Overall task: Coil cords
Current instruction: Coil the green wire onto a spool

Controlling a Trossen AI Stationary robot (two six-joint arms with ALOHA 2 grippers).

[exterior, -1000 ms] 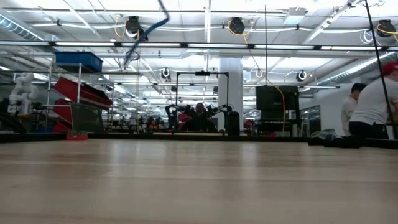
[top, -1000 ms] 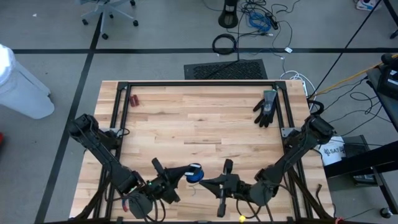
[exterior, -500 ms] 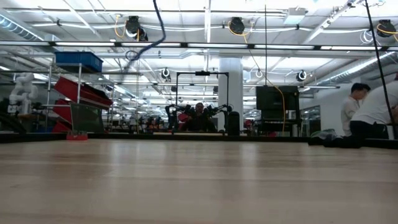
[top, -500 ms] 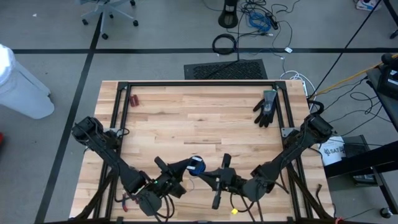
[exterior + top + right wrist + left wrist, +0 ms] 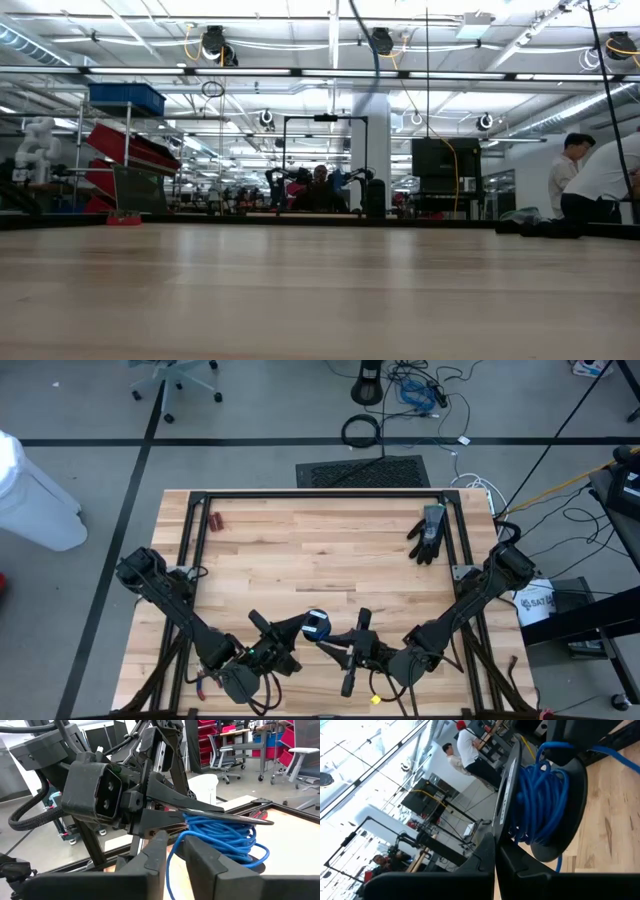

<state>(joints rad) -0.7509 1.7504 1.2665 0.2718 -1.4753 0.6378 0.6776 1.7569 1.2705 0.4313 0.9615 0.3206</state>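
A wooden table (image 5: pixel 320 550) seen from straight above, framed by black rails, with two dark robot arms reaching in from its near edge. The arms meet near the middle of that edge, where a small bundle of bright blue cords (image 5: pixel 316 626) sits between them, lifted off the wood. The left gripper (image 5: pixel 298 627) has its jaws clenched on the coil: its wrist camera shows the blue loops (image 5: pixel 540 805) wound on a black spool, its closed fingertips at the rim of one disc, with one strand trailing towards the table surface. The right gripper (image 5: pixel 332 647) lies just beside the bundle on the other side. In its wrist camera its jaws stand a little apart, with a loose blue strand (image 5: pixel 169 865) running down into the gap between them; whether they pinch it cannot be told. The same camera shows the coil (image 5: pixel 220 837) clamped in the left arm's fingers, close ahead.

Towards the far right corner of the table lies a black glove (image 5: pixel 428 533), well apart from the arms. Near the far left corner lies a small dark-red blocky object. The table-height camera shows only bare wood (image 5: pixel 320 290) and a workshop beyond, where two people (image 5: pixel 590 180) stand at the right
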